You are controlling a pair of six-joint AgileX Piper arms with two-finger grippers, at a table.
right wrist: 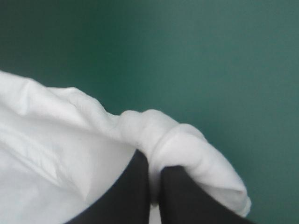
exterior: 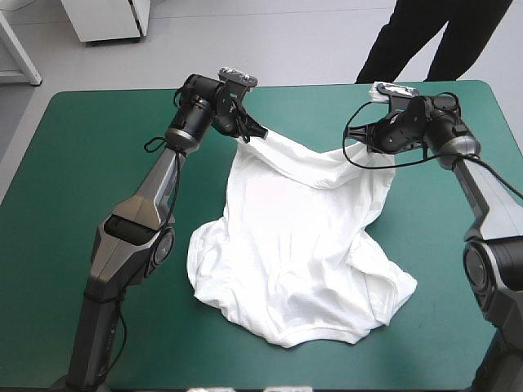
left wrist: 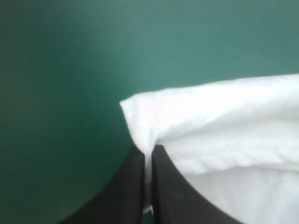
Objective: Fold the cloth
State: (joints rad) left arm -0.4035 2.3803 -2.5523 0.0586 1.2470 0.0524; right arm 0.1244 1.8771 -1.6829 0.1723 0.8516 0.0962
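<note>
White short-sleeved fabric T-shirt [exterior: 302, 245] sits mid-table on the teal-green cover [exterior: 82, 163], far edge lifted. Imo keep that edge taut and level and move both arms together so the body doesn't bunch. Both the left gripper [exterior: 255, 133] and right gripper [exterior: 359, 143] pinch a far corner, black fingers nearly closed with cloth sandwiched between.

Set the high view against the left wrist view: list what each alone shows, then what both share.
High view only: the right pincer holding the other upper corner of the T-shirt, whose lower part lies rumpled on the teal-green cover. Left wrist view only: the hemmed edge pinched in the all but shut left pincer. Both: the T-shirt, the left pincer, the teal-green cover.
</note>
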